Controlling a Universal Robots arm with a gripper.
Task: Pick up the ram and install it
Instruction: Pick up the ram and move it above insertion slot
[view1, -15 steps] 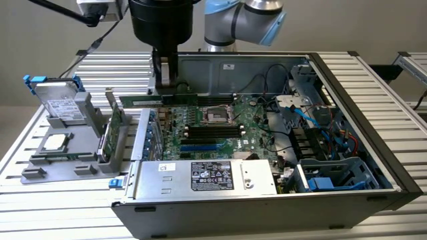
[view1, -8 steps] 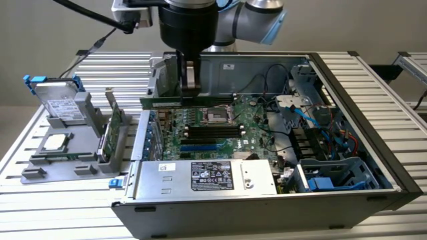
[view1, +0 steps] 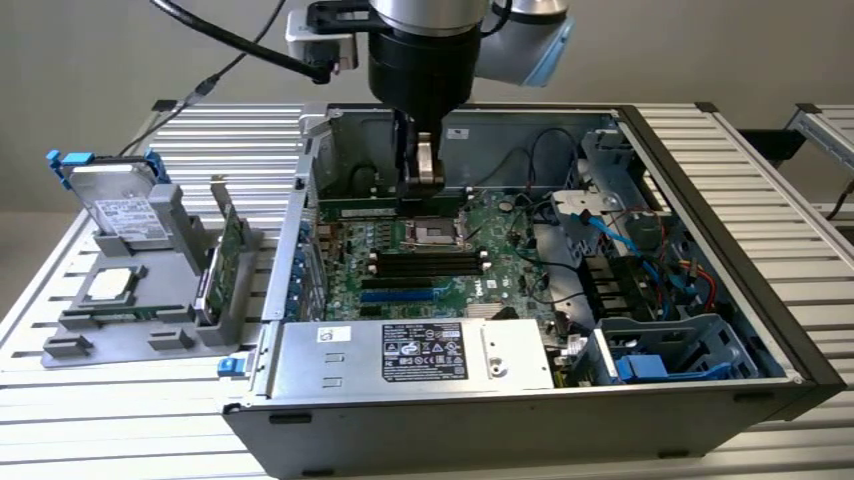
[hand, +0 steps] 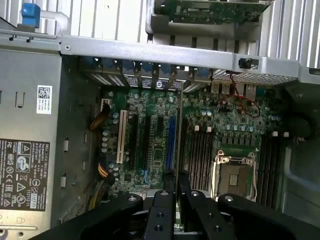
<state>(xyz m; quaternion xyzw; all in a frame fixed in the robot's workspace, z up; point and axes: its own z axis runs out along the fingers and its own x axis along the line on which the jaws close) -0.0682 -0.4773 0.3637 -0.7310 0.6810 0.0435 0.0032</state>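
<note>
My gripper (view1: 424, 172) hangs inside the open computer case (view1: 747, 300), above the middle of the motherboard (view1: 400, 285). In the wrist view the black fingers (hand: 161, 210) are close together on a thin stick seen edge-on, the ram (hand: 180, 130). It runs parallel to the dark memory slots (hand: 200, 155) and sits just beside them, above the board. In the exterior view those slots (view1: 424, 262) lie in front of the processor socket (view1: 438, 232), below the gripper.
A power supply (view1: 414, 355) fills the case's near side. Cables (view1: 627, 230) and a drive cage (view1: 661, 350) crowd the exterior view's right. On the left a grey holder (view1: 134, 330) carries a hard drive (view1: 127, 210), a green expansion card (view1: 230, 255) and a processor chip (view1: 114, 283).
</note>
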